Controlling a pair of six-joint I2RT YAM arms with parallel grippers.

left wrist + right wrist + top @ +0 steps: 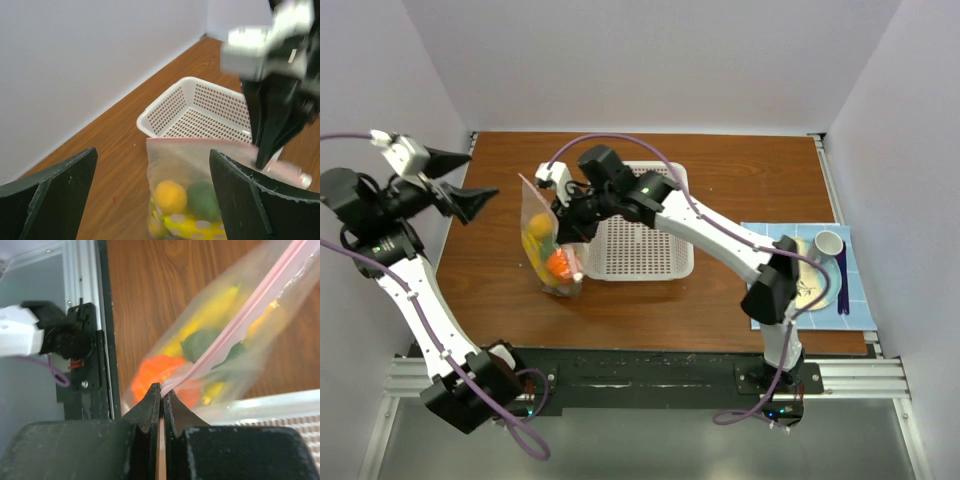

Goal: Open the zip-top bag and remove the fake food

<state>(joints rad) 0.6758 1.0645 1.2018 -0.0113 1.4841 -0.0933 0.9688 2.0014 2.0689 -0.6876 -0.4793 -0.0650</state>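
A brown wooden table (490, 270) sits inside a white booth. A back wall (650, 60), a left wall (380, 80) and a right wall (910, 130) rise straight from its edges. Along the near edge a black strip (650, 362) lies on a silver metal frame (860, 378), with a grey surface (650, 445) below. The light is soft and even, faintly lilac on the walls.

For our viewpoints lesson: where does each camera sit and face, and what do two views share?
Top external: above, behind the bases, facing down at the table; left arm and right arm show.
Left wrist: past the open left claw toward the zip-top bag and white basket.
Right wrist: along the shut right claw, pinching the bag's seal.
Both wrists see the bag.
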